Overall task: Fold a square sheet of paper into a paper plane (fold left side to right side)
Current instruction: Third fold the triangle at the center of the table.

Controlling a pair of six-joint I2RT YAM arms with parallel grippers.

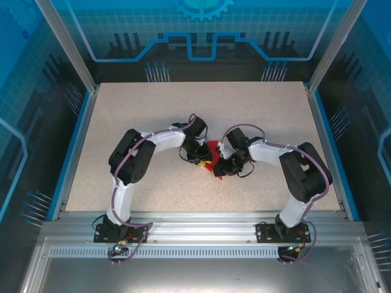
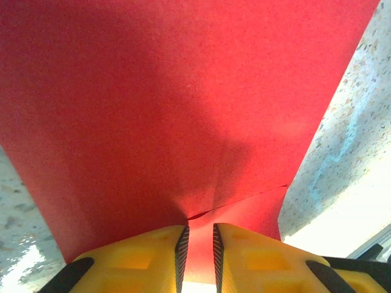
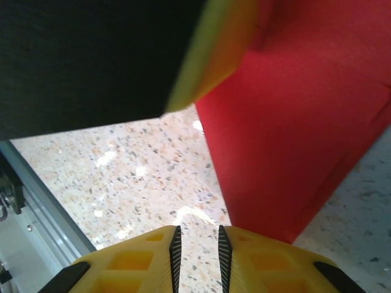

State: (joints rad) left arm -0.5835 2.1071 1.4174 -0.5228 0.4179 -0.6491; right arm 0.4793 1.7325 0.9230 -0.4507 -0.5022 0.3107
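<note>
Over the red paper (image 2: 183, 110) mid-table (image 1: 122, 110), the left gripper (image 2: 200, 244); right gripper (image 3: 197, 247) beside it, grip unclear.

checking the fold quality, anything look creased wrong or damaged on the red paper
Slightly: in the left wrist view the red paper buckles into a dent with a slanted crease just above the left pincer. No tear is visible.

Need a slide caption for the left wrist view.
Left gripper at the creased red paper sheet above the speckled table.
</note>
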